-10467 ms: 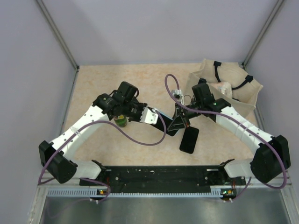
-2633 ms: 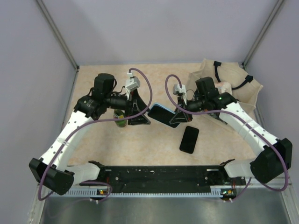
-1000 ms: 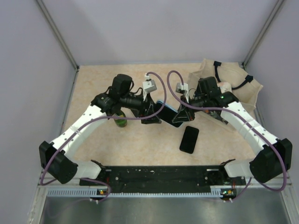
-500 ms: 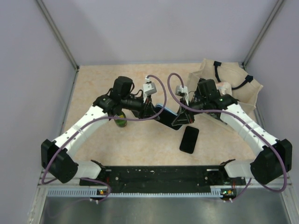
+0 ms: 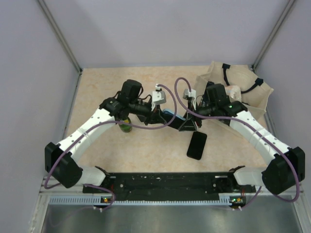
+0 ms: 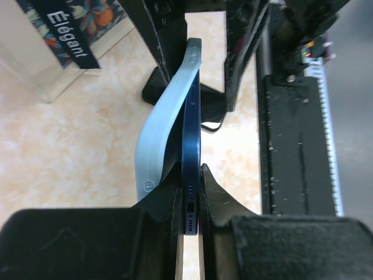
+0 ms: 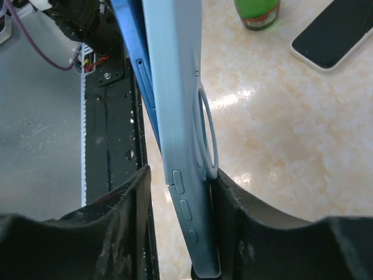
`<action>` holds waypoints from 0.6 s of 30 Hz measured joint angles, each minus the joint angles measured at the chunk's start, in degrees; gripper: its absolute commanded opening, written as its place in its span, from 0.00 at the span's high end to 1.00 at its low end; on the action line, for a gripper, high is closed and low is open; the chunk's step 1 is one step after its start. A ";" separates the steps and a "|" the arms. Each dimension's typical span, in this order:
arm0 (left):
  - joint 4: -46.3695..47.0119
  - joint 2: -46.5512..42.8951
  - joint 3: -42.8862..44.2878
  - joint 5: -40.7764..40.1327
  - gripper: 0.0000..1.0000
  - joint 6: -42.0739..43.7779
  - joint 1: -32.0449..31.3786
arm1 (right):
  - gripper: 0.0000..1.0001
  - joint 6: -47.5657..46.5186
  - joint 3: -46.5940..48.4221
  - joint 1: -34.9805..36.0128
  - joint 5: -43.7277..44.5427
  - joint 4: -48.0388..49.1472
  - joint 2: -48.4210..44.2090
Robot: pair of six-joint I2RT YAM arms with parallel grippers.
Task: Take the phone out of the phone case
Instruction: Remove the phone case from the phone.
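The beige marbled tabletop [image 5: 97, 87] is walled on three sides. It shows open surface at the far left and in the strip before the black rail [image 5: 165, 182] at the near edge. A tan cloth bag [image 5: 252, 99] fills the far right corner.

The two arms meet over the middle. The left hand [image 6: 189, 175] is clamped on the bottom edge of the dark blue phone [image 6: 191, 128], by the port holes. The right hand [image 7: 180, 181] has a finger on each side of the phone case [image 7: 175, 87]; I cannot tell whether it presses or only flanks it. The pale blue phone case has peeled and bowed away from the phone at the left hand's end. At the other end it is on the phone, and both hang above the tabletop.

A black phone [image 5: 197, 144] lies flat just near of the right hand. A green bottle [image 5: 126, 126] stands under the left arm. In the left wrist view a dark floral label [image 6: 64, 35] reads "Elegant".
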 measured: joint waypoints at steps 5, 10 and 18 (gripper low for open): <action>-2.03 0.28 -0.61 -5.62 1.00 6.21 -1.25 | 0.42 2.38 0.35 0.17 -0.07 3.74 -0.55; -5.01 0.81 -3.65 -10.75 1.00 9.99 -1.84 | 0.43 4.02 2.80 0.28 -0.13 6.47 -1.70; -5.99 0.81 -4.39 -15.02 1.00 11.63 -2.84 | 0.43 7.69 5.44 0.31 0.31 10.88 0.44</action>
